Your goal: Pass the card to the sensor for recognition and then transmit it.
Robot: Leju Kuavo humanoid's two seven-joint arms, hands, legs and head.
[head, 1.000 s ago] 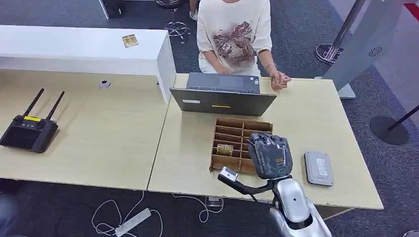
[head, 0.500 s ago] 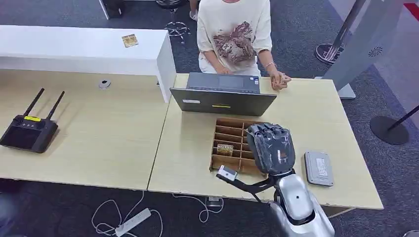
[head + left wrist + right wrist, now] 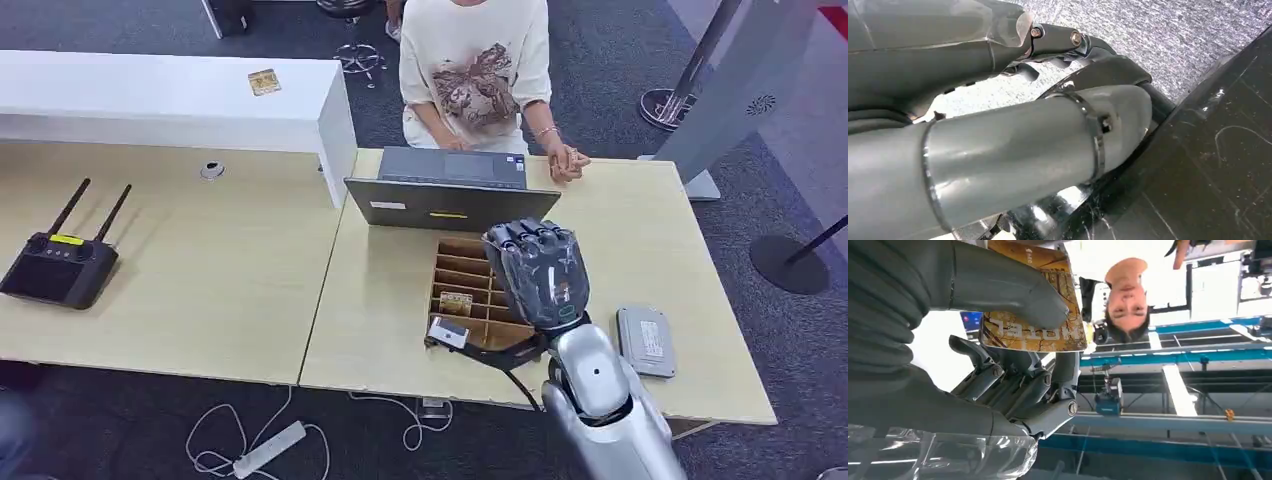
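Right hand (image 3: 540,275) has lifted and swung up and forward over the last second, now raised above the wooden divided tray (image 3: 447,270), back of hand toward the head camera; earlier it sat lower, near the tray's front edge. Reads as card picked and being carried off, sensor step likely already done. Right wrist view: hand grasping a gold patterned card (image 3: 1035,325), thick thumb (image 3: 1013,287) pressed on its face, darker fingers (image 3: 1013,385) curled behind, card sticking out past the thumb. So the card is in the right hand, up off the table, hidden behind the hand in the head view. Left hand (image 3: 1058,45): hangs low beside the body over grey carpet, fingers partly hidden, can't tell if clenched or released. Another gold card (image 3: 455,303) lies in a tray slot, left of the raised hand. Grey flat reader (image 3: 644,340), likely the sensor, on the table to the hand's right, well apart from it. Beyond the tray an open laptop (image 3: 450,203), then a seated person (image 3: 475,75) with a hand resting on the far table edge. Black remote controller (image 3: 55,268) far left; one more card (image 3: 263,82) on the white counter at the back.
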